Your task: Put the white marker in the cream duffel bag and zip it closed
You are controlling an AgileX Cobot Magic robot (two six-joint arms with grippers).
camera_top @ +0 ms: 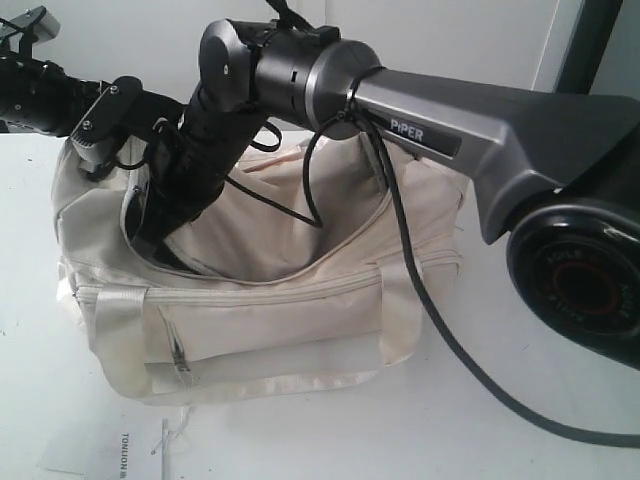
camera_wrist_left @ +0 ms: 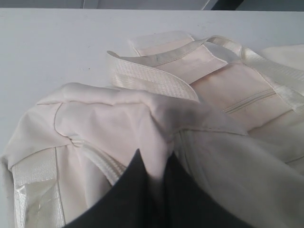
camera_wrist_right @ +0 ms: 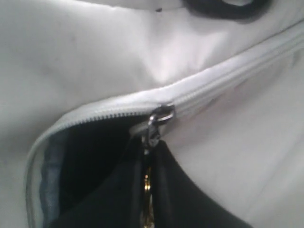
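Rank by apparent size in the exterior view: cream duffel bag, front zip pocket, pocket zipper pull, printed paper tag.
1. cream duffel bag
2. front zip pocket
3. printed paper tag, partly cropped, nearer the camera
4. pocket zipper pull

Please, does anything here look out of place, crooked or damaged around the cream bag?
Nothing looks damaged or spilled. The soft cream fabric duffel bag sags, its top zipper not yet closed. One oddity: a small white printed tag lies loose on the white table in front of the bag.
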